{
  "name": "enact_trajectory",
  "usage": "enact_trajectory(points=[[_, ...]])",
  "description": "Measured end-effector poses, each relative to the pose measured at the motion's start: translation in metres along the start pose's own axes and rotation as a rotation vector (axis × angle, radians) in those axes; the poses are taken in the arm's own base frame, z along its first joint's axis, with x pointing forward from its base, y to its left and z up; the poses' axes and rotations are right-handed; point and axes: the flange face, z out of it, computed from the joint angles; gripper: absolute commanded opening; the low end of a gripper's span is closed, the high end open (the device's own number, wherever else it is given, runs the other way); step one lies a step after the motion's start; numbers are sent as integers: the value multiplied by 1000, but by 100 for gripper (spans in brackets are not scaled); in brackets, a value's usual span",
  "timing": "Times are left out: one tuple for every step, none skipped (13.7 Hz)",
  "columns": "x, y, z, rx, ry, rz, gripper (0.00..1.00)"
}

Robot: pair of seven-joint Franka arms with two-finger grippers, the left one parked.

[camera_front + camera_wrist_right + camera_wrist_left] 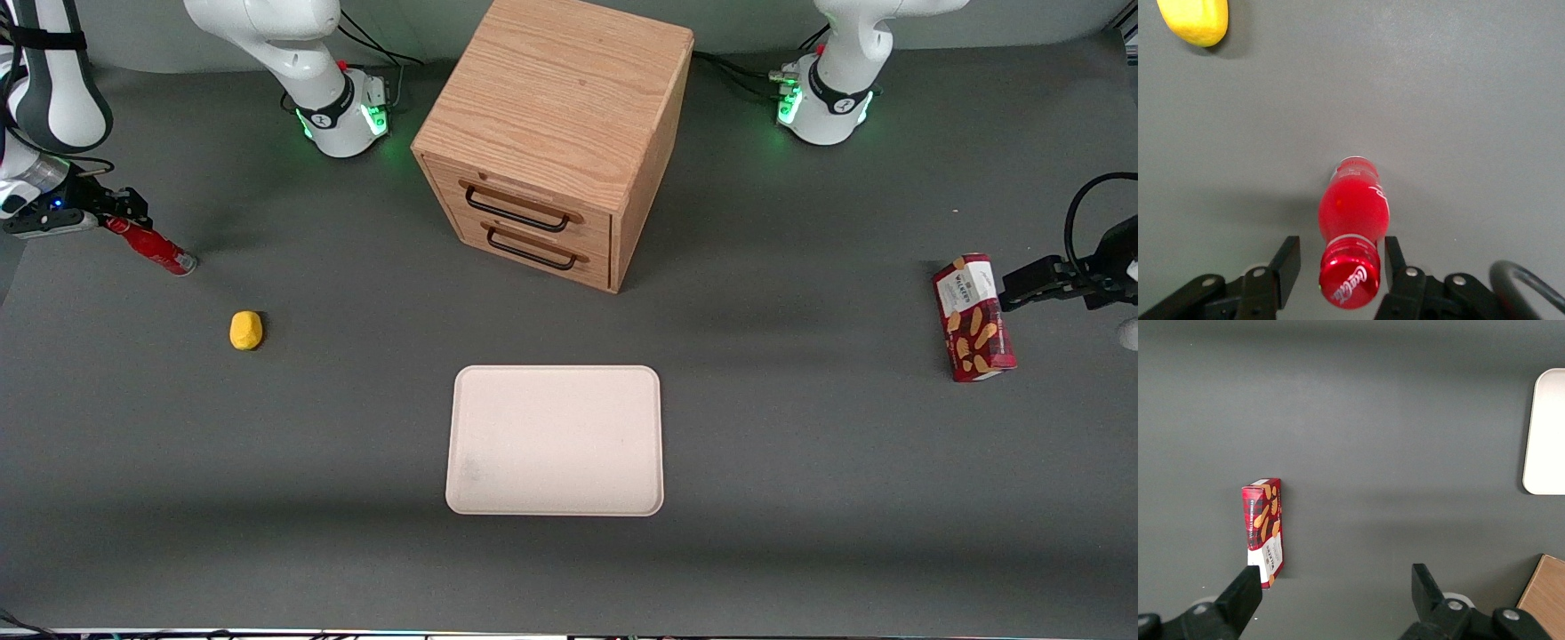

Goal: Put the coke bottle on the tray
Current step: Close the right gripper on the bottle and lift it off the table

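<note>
The coke bottle [156, 247] is a small red bottle with a red cap, its silvery base on the table at the working arm's end. My right gripper [120, 220] is at its cap end. In the right wrist view the gripper [1341, 248] is open, with one finger on each side of the bottle [1353, 207] at the cap. One finger is close to the cap and the other stands clearly apart from it. The cream-pink tray [556, 440] lies flat mid-table, nearer the front camera and well away from the bottle. Its edge shows as the tray [1546, 433] in the left wrist view.
A yellow lump [246, 330] [1195, 20] lies close to the bottle, nearer the front camera. A wooden drawer cabinet [556, 133] stands farther back than the tray. A red biscuit box [973, 318] [1263, 527] stands toward the parked arm's end.
</note>
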Motion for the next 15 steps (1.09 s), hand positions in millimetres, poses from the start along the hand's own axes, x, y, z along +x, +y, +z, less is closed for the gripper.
enact_trajectory(points=[[0, 0, 0, 0, 1, -1, 60], [0, 0, -1, -1, 3, -3, 60], [1, 0, -2, -2, 5, -6, 60], [1, 0, -3, -3, 7, -8, 60], [2, -1, -4, -5, 8, -11, 58], [3, -1, -4, -6, 9, -13, 50], [4, -1, -4, -7, 9, -15, 44], [5, -1, -5, -7, 9, -17, 36], [5, -1, -5, -9, 11, -18, 18], [5, 0, -6, -11, 12, -20, 2], [6, 0, -6, -11, 12, -31, 0], [6, 0, -6, -12, 12, -42, 0], [6, 0, -6, -12, 12, -49, 0], [6, -1, -6, -12, 12, -53, 0], [6, -1, -6, -12, 12, -55, 0]])
